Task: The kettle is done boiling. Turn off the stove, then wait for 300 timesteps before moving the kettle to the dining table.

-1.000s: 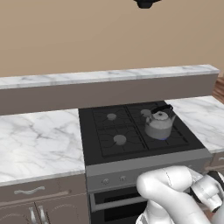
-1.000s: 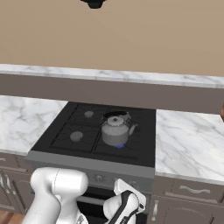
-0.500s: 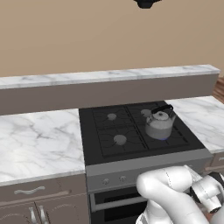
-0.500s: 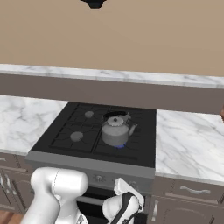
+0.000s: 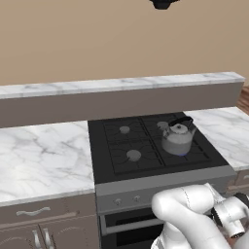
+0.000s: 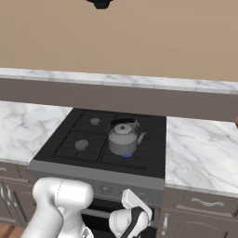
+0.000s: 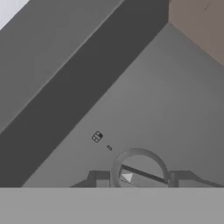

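1. The stove (image 5: pixel 146 146) sits between two stretches of marble counter (image 5: pixel 44 155). Its grey front panel (image 5: pixel 160 187) runs along the front edge, with small knobs on it.
2. The kettle (image 5: pixel 177 138) stands on the front right burner, close to the right edge of the cooktop. A little blue flame shows under it, so I think the burner is still on.
3. The kettle's black handle arches over the top, and its spout points to the right in the right base view (image 6: pixel 124 138).
4. The arm reaches down low in front of the stove, below the front panel and toward its right end.
5. In the hand view, a round knob (image 7: pixel 140 168) sits right between the two finger tips (image 7: pixel 101 178) of the jaws (image 7: pixel 139 178), flat against the grey panel.
6. The jaws look pressed in on the knob from both sides, pinching it.
7. The bar across the knob lies almost in line with the gap from one finger tip to the other, tipped a little.
8. The next move is probably a twist of the wrist, with the knob straight ahead of the jaws.
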